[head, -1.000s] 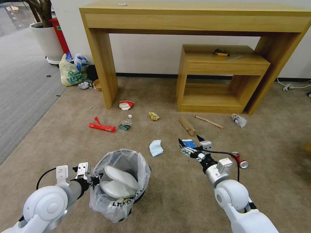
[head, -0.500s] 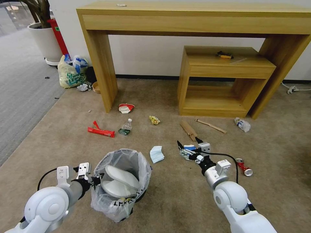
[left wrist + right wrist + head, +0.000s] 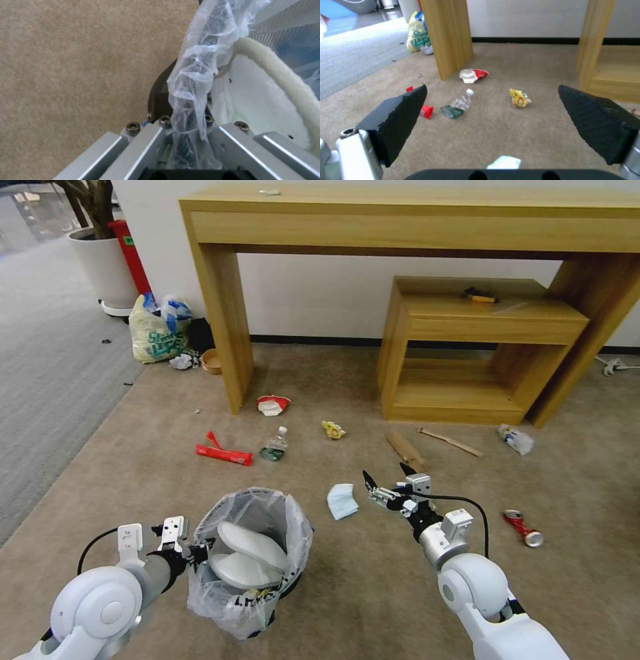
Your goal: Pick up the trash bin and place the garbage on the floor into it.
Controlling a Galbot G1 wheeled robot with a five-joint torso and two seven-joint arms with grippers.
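Since a second ago my head camera has swung, so the whole scene sits further right in the picture; against that, the blue carton that lay under my right gripper [image 3: 389, 481] is mostly hidden behind it and the blue mask [image 3: 342, 501] now lies just beside the fingertips, on their left. My right gripper hangs above the carpet [image 3: 167, 473] with its jaws spread wide and nothing between them. My left gripper [image 3: 195, 551] is clamped on the rim of the trash bin [image 3: 248, 561], pinching the crinkly liner [image 3: 193, 82] against the black edge, as the left wrist view shows plainly. Two white slippers [image 3: 248, 557] already lie inside the bin.

Litter left on the carpet: the mask, a red wrapper [image 3: 224, 453], a plastic bottle [image 3: 275, 445], a yellow scrap [image 3: 333, 430], a red-and-white packet [image 3: 273, 405], a cardboard piece [image 3: 405, 447], a wooden stick [image 3: 450, 441], a second crushed bottle [image 3: 516, 438] and a red can [image 3: 523, 527].

I judge the mask is the next pick. It is thin and limp, so I should come straight down over its middle, press the pads into the pile, and close slowly to bunch the fabric. Meanwhile I should keep the bin level and close, so the carry is short.
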